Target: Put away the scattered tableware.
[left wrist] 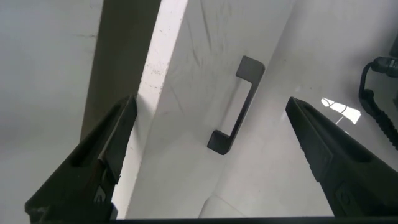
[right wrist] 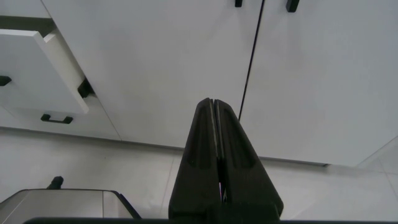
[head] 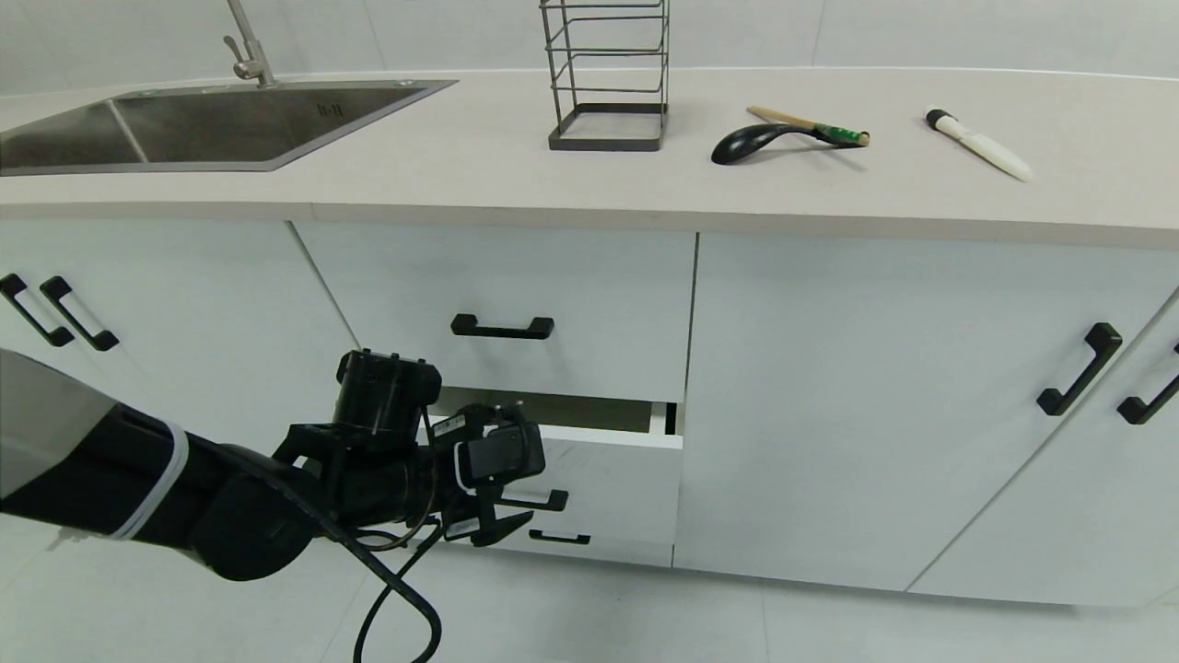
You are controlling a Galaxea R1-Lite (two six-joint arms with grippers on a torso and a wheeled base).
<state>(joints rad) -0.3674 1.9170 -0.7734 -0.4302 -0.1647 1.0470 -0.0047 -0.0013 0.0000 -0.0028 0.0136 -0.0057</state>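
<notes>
White cabinet fronts [head: 875,387] run under a pale countertop [head: 461,175]; we note both lie ahead of and above the left gripper [head: 516,511]. Up and to that gripper's left, a stainless steel sink [head: 138,168] with its faucet [head: 247,46] is set into the counter.

Directly in front of the left gripper, a middle drawer [head: 608,479] stands partway open, a dark gap showing along its top edge. A dark wire rack [head: 608,74] stands upright on the counter, well above the gripper and slightly to its right.

We record the left gripper as released: its fingers are spread wide with the drawer's black handle [left wrist: 235,106] between them, and we see neither finger touching it. The right gripper [right wrist: 212,106] is clenched on nothing, fingers pressed together, and it faces the cabinet doors to the right of the open drawer [right wrist: 37,74].

The scattered tableware lies on the counter, well above and to the right of the left gripper:
- A black spoon [head: 751,143] lies nearest the rack.
- A wooden utensil with a green band [head: 811,124] touches the spoon's handle.
- A white utensil with a black tip [head: 981,145] lies apart, farther right.
</notes>
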